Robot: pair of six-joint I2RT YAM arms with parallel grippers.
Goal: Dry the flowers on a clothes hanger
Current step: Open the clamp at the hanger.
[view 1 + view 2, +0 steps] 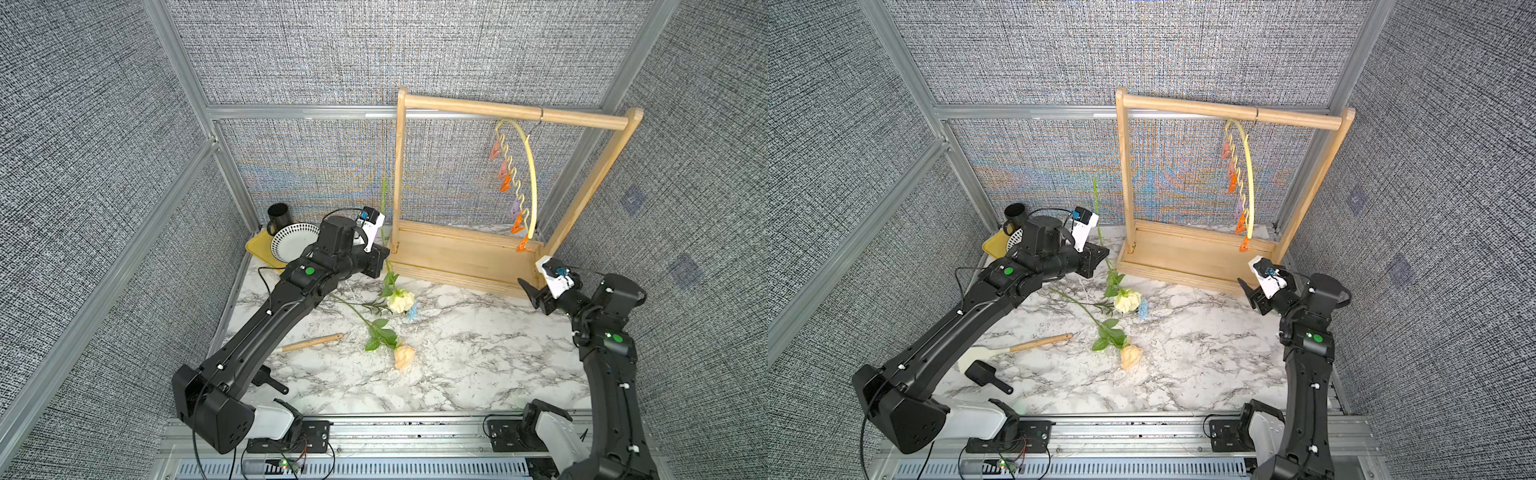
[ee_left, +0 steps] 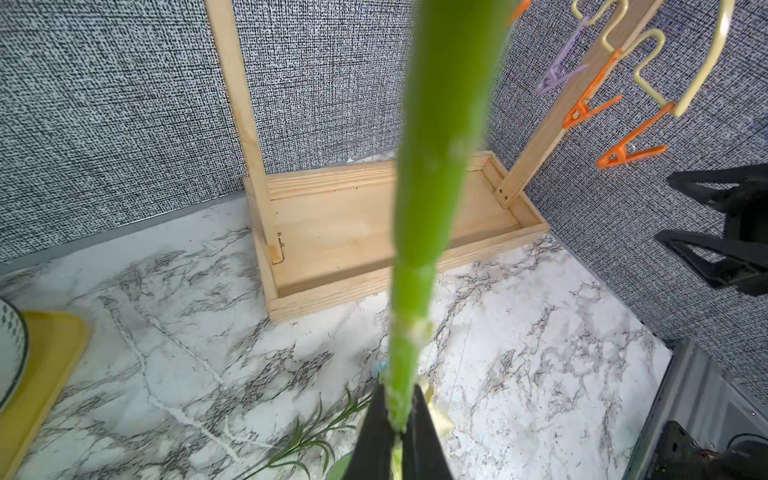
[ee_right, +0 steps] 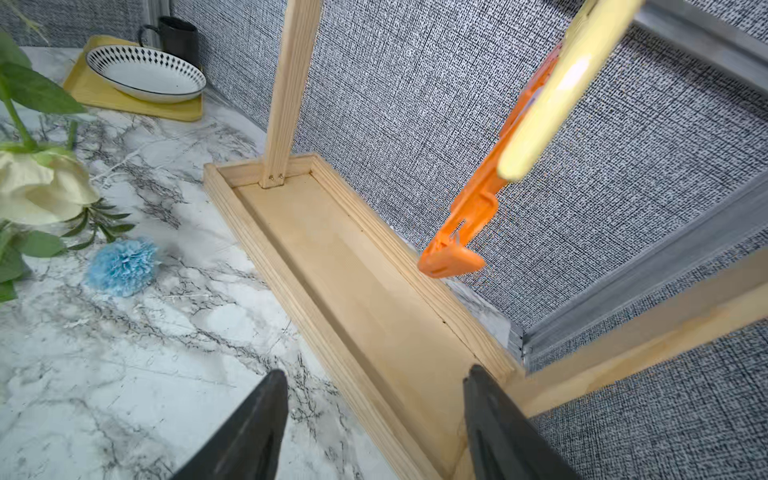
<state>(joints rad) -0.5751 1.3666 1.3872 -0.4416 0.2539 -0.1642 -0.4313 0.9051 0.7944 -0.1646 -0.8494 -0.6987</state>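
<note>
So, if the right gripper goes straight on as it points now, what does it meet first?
Probably the orange plastic clip, just ahead of the right gripper; the tray-shaped base of the light-wood rack lies lower, though depth is unclear.

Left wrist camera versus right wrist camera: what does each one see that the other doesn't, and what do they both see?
Only the left wrist view: the left gripper shut on a thick green flower stem, and a lilac clothespin.

Only the right wrist view: the black mug, plus the cream-white rose head and light-blue frilly bloom seen plainly.

Both: the light-wood rack's tray base, the pale-yellow hanger with orange clothespins, the yellow tray, the marble tabletop and the open right gripper.
</note>
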